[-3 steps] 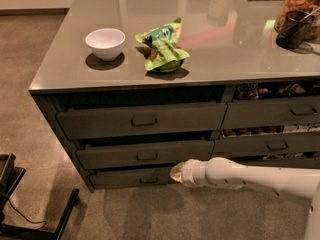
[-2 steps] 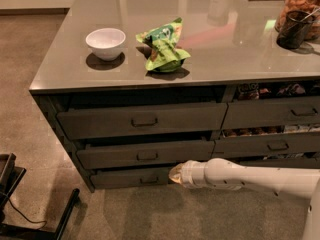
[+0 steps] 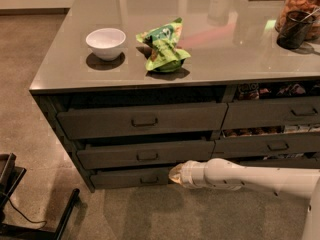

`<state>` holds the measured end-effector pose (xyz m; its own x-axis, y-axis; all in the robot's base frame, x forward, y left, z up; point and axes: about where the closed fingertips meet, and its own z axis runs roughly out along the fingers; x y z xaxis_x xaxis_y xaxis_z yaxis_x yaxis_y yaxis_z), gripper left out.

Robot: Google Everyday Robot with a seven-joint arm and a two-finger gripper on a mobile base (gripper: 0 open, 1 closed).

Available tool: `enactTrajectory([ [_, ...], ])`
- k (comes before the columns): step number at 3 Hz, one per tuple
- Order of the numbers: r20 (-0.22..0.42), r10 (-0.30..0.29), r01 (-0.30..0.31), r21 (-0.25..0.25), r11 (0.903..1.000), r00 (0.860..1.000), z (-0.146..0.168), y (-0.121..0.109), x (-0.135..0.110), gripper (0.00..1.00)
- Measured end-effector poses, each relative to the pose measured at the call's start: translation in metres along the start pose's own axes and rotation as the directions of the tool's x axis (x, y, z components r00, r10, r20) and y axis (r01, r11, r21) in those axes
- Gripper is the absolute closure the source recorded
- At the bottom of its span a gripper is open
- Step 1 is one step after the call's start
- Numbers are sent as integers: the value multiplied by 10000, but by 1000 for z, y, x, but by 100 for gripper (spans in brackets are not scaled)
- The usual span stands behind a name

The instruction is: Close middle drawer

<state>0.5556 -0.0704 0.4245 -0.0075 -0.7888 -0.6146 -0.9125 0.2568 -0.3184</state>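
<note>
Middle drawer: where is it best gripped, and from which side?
Probably the metal loop handle centred on the middle drawer's flat front, approached head-on from the front: it is the only protruding part. The gripper sits lower right, by the bottom drawer's right end.

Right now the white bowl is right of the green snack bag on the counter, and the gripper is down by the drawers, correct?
No. The camera view shows the white bowl to the left of the green snack bag, not the right. Both are on the counter, and the gripper is down by the drawers, below the middle drawer.
</note>
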Motion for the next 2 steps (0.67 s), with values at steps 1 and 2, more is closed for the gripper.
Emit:
enactTrajectory([
  [1, 0, 0, 0, 0, 10000, 10000, 0, 0, 0, 35],
  [2, 0, 1, -1, -1, 10000, 10000, 0, 0, 0, 11],
])
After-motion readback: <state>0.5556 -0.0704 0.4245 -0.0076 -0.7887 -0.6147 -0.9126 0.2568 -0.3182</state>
